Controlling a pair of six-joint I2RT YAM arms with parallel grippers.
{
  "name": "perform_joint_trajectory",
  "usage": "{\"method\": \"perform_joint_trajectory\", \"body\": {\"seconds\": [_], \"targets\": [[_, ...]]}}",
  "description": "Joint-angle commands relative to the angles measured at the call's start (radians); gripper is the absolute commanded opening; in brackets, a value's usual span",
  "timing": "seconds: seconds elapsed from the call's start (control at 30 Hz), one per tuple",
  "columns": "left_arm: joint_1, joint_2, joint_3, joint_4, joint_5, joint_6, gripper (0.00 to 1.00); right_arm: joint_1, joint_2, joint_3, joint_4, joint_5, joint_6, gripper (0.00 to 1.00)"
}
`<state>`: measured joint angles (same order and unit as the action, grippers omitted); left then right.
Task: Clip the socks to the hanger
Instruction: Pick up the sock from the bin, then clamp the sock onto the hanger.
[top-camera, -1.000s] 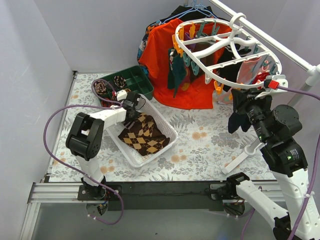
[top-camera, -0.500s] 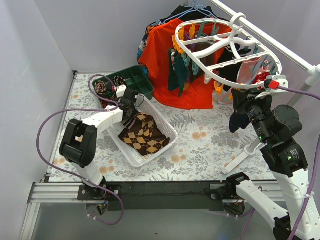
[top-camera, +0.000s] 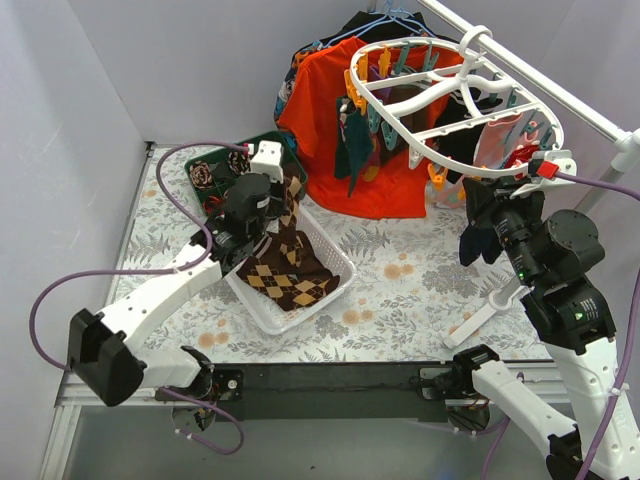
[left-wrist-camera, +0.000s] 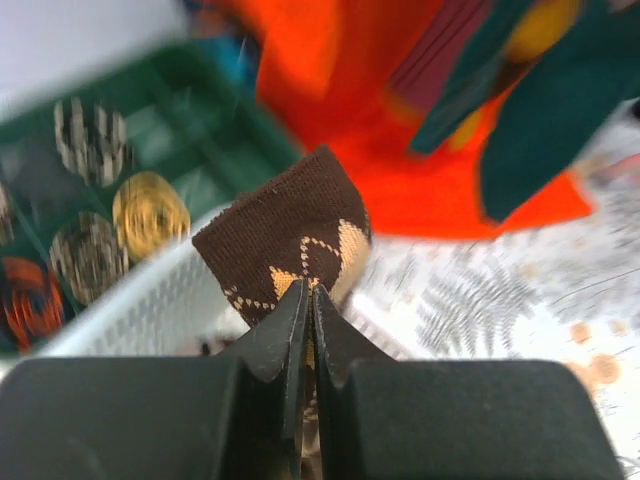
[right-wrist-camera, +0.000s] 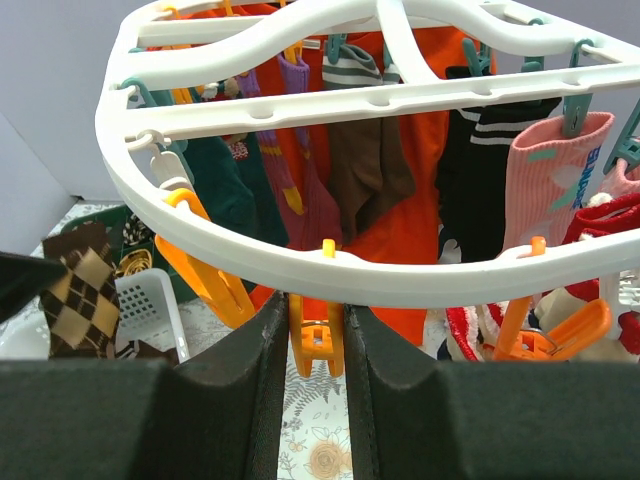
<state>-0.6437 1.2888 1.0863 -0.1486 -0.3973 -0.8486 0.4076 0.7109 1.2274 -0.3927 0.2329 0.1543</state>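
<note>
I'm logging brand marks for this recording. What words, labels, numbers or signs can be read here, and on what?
None can be read.
Pink sock on the hanger: teal marks, too small to tell whether they are letters.
Orange T-shirt, the argyle sock pinched in the left gripper, and the orange clip squeezed by the right gripper: no print shows.

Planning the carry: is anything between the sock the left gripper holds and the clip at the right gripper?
Nothing visible blocks it: from the sock in the left gripper, open space above the table leads to the clip at the right gripper.
</note>
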Motion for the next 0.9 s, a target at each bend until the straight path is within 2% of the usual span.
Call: {"method": "perform_joint_trajectory", "body": {"seconds": [0.0, 0.17, 0.2, 0.33, 0.43, 0.7, 0.87], "targets": [[-0.036, -0.098, 0.046, 0.142, 0.164, 0.259, 0.00, 0.005, 0.007, 0.021, 0.031, -0.003, 0.002, 0.01], [-0.065, -0.129, 0.136, 0.199, 0.337, 0.380, 0.00, 0.004, 0.013, 0.024, 0.031, -0.012, 0.008, 0.01], [-0.070, -0.134, 0.147, 0.202, 0.418, 0.391, 0.00, 0.005, 0.013, 0.024, 0.031, -0.014, 0.008, 0.01], [-0.094, -0.125, 0.161, 0.234, 0.587, 0.422, 0.00, 0.005, 0.012, 0.030, 0.031, -0.018, 0.013, 0.01], [-0.149, -0.080, 0.156, 0.254, 0.661, 0.439, 0.00, 0.005, 0.013, 0.035, 0.031, -0.026, 0.019, 0.01], [-0.289, 0.036, 0.104, 0.394, 0.672, 0.457, 0.00, 0.004, 0.009, 0.034, 0.032, -0.055, 0.042, 0.01], [-0.352, 0.124, 0.133, 0.451, 0.680, 0.496, 0.00, 0.005, 0.009, 0.035, 0.035, -0.073, 0.048, 0.01]]}}
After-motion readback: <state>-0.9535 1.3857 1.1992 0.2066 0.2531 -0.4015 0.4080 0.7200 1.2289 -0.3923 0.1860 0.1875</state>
